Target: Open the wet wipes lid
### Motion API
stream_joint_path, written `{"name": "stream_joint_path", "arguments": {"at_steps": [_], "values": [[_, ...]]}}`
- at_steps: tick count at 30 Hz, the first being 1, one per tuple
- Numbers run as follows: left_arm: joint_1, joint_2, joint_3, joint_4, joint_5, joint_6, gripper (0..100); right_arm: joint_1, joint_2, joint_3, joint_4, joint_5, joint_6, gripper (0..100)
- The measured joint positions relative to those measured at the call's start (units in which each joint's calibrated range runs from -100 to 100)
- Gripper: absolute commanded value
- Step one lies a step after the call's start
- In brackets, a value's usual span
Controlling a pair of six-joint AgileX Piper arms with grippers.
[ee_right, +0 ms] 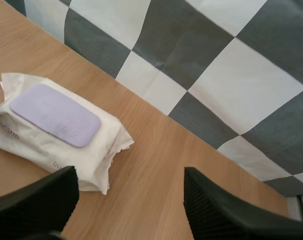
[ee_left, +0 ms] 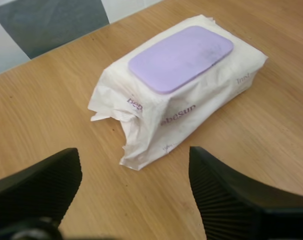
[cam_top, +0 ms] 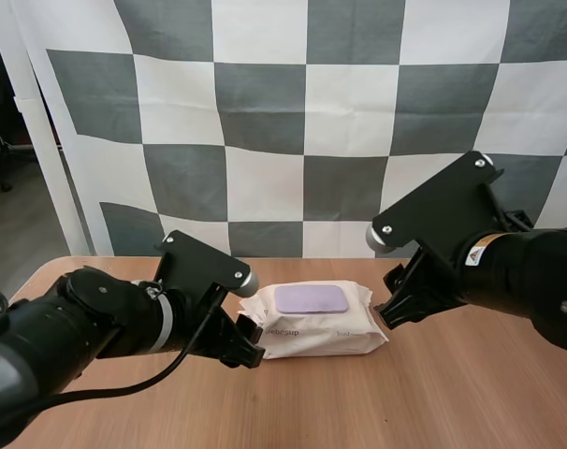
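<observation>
Wet wipes pack (cam_top: 313,333) lies flat on worktop (cam_top: 414,402), purple lid (cam_top: 311,299) shut | left end effector (ee_left: 134,155) released, fingers apart, just beside pack's left end | right end effector (ee_right: 130,174) released, near pack's right end

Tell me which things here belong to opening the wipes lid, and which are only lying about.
For the job: pack of wet wipes; purple lid, shut; left gripper, open; right gripper, open.
Not part of it: table.
</observation>
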Motion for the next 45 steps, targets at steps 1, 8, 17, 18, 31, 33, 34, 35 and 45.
{"name": "stream_joint_path", "arguments": {"at_steps": [1,8,17,18,31,33,34,35,45], "values": [[0.00,0.6,0.7,-1.8,-0.3,1.6,100,0.0,0.6,0.0,0.0,-0.3,0.0,100],[0.00,10.6,-0.7,-13.7,-0.4,11.5,100,0.0,3.5,0.0,0.0,-1.4,0.0,100],[0.00,27.7,-8.1,-21.4,1.3,24.8,100,0.0,4.0,0.0,0.0,-1.3,0.0,100],[0.00,29.5,-8.6,-20.9,1.3,26.4,100,0.0,4.0,0.0,0.0,-1.3,0.0,100],[0.00,37.7,-11.6,-20.0,0.4,43.3,100,0.0,5.3,0.0,-0.1,-1.2,0.2,100],[0.00,39.0,-12.2,-20.2,0.9,43.3,100,0.0,5.7,0.0,0.0,-1.0,0.2,100],[0.00,39.8,-12.7,-20.6,1.3,43.3,100,0.0,6.1,0.0,0.0,-1.3,0.2,100],[0.00,40.7,-13.1,-20.9,1.8,43.3,100,0.0,6.4,0.0,0.2,-1.3,0.2,100],[0.00,47.0,-15.8,-22.7,6.9,43.4,100,0.0,7.5,0.0,0.3,-2.0,0.2,100]]}}
